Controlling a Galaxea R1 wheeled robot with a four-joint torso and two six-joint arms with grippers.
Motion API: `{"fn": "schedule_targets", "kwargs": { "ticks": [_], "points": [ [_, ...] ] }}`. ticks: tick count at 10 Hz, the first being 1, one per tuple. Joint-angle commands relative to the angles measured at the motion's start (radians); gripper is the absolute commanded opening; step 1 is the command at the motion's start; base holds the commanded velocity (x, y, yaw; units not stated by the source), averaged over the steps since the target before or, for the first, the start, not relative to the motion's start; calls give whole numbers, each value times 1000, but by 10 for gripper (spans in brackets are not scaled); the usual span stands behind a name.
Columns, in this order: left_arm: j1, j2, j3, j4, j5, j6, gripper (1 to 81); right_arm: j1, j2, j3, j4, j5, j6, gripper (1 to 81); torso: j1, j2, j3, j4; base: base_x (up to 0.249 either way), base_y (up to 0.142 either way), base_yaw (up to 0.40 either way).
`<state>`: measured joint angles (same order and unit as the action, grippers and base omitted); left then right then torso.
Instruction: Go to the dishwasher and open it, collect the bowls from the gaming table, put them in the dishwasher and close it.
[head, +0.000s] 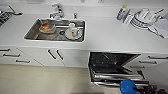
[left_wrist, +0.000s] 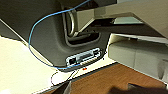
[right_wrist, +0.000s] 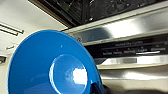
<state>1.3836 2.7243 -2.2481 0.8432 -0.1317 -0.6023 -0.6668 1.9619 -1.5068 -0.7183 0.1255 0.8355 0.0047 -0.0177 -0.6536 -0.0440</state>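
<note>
On the white counter (head: 105, 32), a steel sink (head: 32, 35) holding white dishes (head: 73, 32) is set toward the left end, and stacked plates (head: 142, 18) are seen near the right back corner. Below the counter's front edge, the dishwasher (head: 112, 67) is seen with its door lowered. The blue bowl (head: 128, 86) is pinched by the right gripper (head: 140, 89) just before the door's edge. Whether the left claw is spread cannot be told.

Head view high above counter (head: 105, 32), right wrist close at dishwasher (right_wrist: 130, 32) (shared), left wrist seemingly low
</note>
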Motion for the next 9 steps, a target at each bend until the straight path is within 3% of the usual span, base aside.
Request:
{"fn": "schedule_targets", "kwargs": {
  "ticks": [1, 3, 5, 6, 9],
  "points": [
    [53, 17, -28, 24, 47, 9, 811, 244, -79, 143, 10, -161, 59, 10, 0, 0, 0, 0, 0, 0, 0],
    [78, 37, -82, 33, -32, 7, 811, 339, -52, 181, 11, -204, 79, 10, 0, 0, 0, 0, 0, 0, 0],
    [119, 80, -134, 27, -40, 6, 811, 393, 20, 179, 10, -249, 106, 10, 0, 0, 0, 0, 0, 0, 0],
    [156, 104, -145, 30, -55, 7, 811, 391, 86, 112, 11, -288, 109, 10, 0, 0, 0, 0, 0, 0, 0],
    [212, 143, -194, 36, -63, 9, 811, 405, 211, 8, 20, -297, 109, 10, 0, 0, 0, 0, 0, 0, 0]
  ]
}}
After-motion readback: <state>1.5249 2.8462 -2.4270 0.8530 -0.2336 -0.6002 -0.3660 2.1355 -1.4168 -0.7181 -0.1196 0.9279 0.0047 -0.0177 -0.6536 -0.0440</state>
